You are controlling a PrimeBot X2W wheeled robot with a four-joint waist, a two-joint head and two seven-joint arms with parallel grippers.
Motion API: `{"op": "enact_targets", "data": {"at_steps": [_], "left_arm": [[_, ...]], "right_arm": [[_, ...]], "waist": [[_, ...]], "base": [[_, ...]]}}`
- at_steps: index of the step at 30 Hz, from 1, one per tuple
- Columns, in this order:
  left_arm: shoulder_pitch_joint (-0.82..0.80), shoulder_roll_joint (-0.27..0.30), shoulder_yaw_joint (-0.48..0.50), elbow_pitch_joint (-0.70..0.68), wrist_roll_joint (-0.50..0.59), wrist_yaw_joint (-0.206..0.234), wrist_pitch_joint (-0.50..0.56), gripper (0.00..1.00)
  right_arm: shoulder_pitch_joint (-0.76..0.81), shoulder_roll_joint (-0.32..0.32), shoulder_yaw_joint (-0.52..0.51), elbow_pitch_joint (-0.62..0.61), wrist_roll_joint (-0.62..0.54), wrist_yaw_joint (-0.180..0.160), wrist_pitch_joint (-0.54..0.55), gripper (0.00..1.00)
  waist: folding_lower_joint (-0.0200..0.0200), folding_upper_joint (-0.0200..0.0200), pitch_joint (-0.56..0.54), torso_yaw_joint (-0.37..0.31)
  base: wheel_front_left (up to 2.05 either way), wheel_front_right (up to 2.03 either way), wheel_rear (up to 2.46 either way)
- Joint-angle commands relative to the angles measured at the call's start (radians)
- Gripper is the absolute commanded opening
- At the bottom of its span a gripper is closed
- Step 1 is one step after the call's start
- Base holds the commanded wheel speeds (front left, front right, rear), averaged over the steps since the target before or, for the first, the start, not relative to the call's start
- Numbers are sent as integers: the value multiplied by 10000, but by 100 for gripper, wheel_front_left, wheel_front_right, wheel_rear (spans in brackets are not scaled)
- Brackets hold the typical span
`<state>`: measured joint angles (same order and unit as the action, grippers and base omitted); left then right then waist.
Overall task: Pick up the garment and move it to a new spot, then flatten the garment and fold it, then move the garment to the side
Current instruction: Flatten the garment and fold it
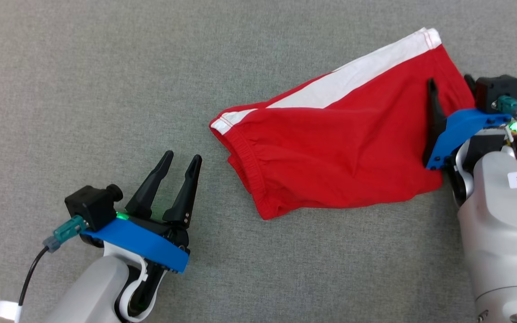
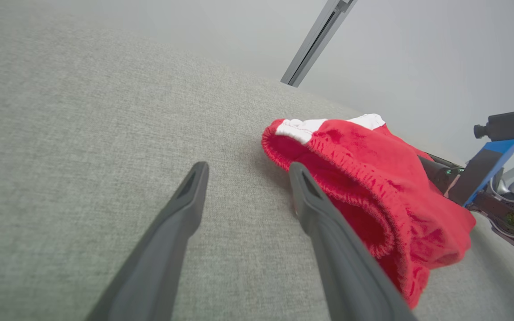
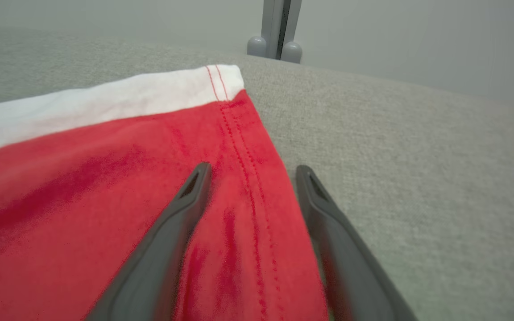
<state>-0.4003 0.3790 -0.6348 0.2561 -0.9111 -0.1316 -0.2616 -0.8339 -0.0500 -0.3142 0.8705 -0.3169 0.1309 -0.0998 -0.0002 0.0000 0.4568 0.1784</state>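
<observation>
1. Grey woven cloth surface [image 1: 83, 89] lies under everything, flat and even in tone.
2. Left gripper [image 1: 182, 157] sits at the lower left of the head view, fingers pointing up and slightly right. Jaws are spread with nothing between them; in the left wrist view bare grey cloth shows in the gap.
3. Garment [image 1: 343, 148] — red shorts with a white side stripe [image 1: 357, 78] — lies on the surface right of centre, mostly flat with a few soft creases.
4. Long axis is diagonal in the head view, lower left to upper right.
5. Elastic waistband [image 1: 243, 157] is the left end. It is gathered, gapes slightly, and faces the left gripper, near it but apart.
6. Leg hem [image 3: 239, 142] is the upper-right end, double-stitched, with the white stripe running into its far corner.
7. Right gripper [image 1: 449, 80] is at that end, jaws spread astride the hem edge — one finger over red cloth, the other over grey surface just beside it. It is not pinching; whether the tips touch the cloth, I cannot tell.
</observation>
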Motion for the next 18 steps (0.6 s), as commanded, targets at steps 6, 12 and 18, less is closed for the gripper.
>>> {"op": "enact_targets", "data": {"at_steps": [6,12,18], "left_arm": [[513,-175,434,178,505,17,-42,100],[1251,-470,1120,583,1340,18,-42,100],[2355,-868,1750,966,2140,18,-42,100]], "right_arm": [[972,-18,-12,947,913,-6,-30,0],[1613,-27,-134,1236,1934,-5,-1169,0],[2908,-24,124,1395,2963,-3,-1586,0]], "waist": [[2,0,-776,-216],[2,0,-1956,-490],[2,0,-3185,-822]], "base": [[0,0,0],[0,0,0],[0,0,0]]}}
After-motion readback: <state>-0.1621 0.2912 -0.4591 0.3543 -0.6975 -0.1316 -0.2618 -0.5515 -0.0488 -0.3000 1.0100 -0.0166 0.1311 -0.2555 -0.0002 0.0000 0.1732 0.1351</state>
